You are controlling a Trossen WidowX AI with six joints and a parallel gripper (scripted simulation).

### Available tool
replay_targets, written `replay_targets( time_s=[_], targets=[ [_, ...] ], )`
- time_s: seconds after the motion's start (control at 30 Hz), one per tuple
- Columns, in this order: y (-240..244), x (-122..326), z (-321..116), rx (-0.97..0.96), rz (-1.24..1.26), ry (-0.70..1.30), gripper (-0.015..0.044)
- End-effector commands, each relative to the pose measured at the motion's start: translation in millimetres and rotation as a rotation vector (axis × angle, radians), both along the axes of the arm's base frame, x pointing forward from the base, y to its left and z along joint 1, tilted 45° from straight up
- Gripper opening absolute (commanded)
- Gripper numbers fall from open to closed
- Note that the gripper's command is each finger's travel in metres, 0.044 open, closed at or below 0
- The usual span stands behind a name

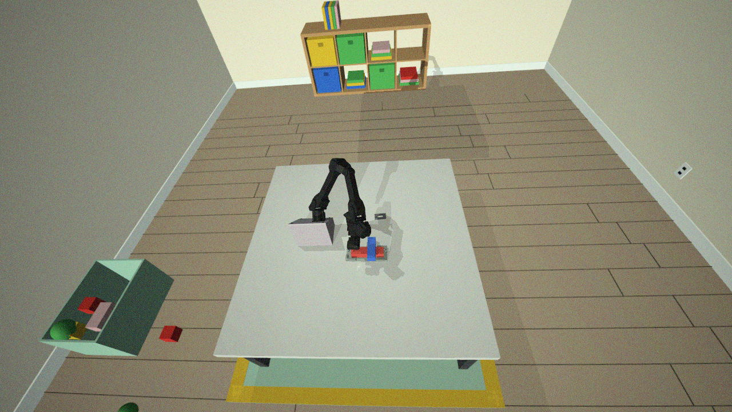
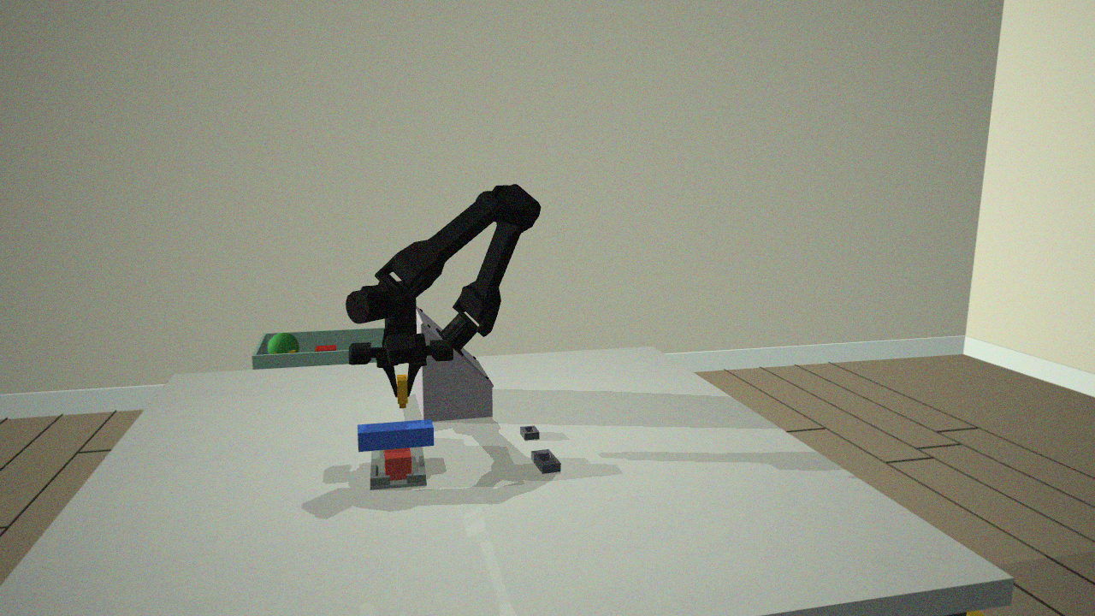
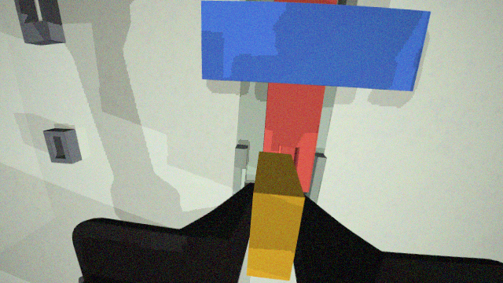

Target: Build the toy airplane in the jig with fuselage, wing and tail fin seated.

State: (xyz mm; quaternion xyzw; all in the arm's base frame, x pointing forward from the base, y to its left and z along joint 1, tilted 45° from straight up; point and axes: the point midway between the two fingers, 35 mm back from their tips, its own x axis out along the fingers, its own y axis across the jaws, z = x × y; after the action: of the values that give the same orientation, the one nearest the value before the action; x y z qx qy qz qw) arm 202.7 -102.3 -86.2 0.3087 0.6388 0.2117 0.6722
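The red fuselage lies in the grey cradle. The blue wing sits across the top of the fuselage; its tab is hidden. My gripper is shut on the yellow tail fin and holds it upright above the tail end of the fuselage, with a gap below it in the exterior view. In the wrist view the fin covers most of the tail socket.
Two dark holders, a smaller one and a larger one, stand on the table beside the cradle. The arm's wedge-shaped base stands behind and to one side of the cradle.
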Motion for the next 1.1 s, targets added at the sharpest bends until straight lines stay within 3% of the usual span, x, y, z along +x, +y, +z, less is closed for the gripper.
replay_targets(
  time_s=[0.0,0.13,0.23,1.07],
  targets=[
    [-4.1,-4.3,-10.3,0.003,0.005,-0.007,0.0000],
    [-5.6,-7.7,-17.2,0.008,0.007,-0.012,0.0000],
    [-5.9,-7.4,-16.9,0.008,0.007,-0.012,0.0065],
    [2.0,-6.2,-27.0,0.008,0.007,-0.012,0.0065]
  ],
)
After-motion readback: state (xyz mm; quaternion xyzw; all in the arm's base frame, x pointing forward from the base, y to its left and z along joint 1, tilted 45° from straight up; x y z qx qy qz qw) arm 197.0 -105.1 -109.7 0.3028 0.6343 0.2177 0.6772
